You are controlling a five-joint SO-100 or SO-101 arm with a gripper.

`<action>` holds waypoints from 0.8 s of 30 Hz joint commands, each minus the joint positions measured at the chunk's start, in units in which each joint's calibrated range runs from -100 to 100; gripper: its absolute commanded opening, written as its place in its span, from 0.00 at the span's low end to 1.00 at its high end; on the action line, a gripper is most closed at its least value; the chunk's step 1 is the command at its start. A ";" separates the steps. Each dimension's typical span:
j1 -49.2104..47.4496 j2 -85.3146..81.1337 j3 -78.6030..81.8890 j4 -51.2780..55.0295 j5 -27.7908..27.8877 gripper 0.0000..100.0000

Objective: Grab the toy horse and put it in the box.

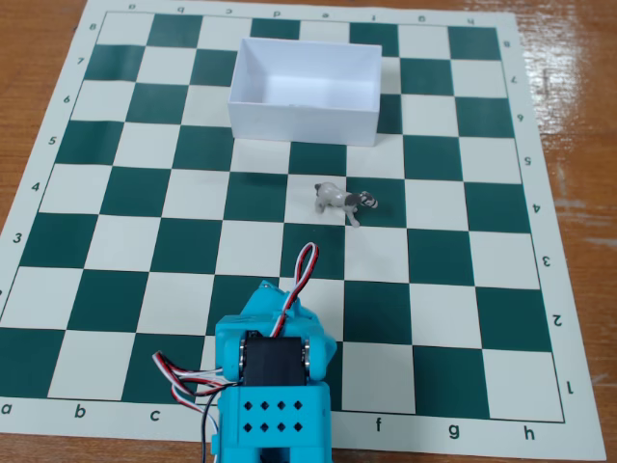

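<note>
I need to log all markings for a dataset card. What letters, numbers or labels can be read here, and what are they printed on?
"a", "b", "c", "f", "g", "h": near margin of the chessboard mat; d and e are hidden behind the blue arm.
"1" to "8": right margin, upside down.
"3" to "8": left margin; lower ones are unclear.
Far margin: upside-down letters, too small to read reliably.
White box, toy horse: no text.

The chessboard (145, 193) looks like a thin printed sheet, smooth with a faint sheen. Under it the table (578, 87) is glossy varnished wood, orange-brown. The box (304, 121) at the far side seems matt white card or paper. The toy horse (345, 200) looks like smooth, slightly shiny plastic. The near arm (275, 381) is matt turquoise plastic.
</note>
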 commanded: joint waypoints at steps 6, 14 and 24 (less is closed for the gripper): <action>-0.35 -0.41 0.36 0.18 0.00 0.00; -0.35 -0.41 0.36 0.18 0.00 0.00; -1.35 -0.41 0.36 0.18 -0.05 0.00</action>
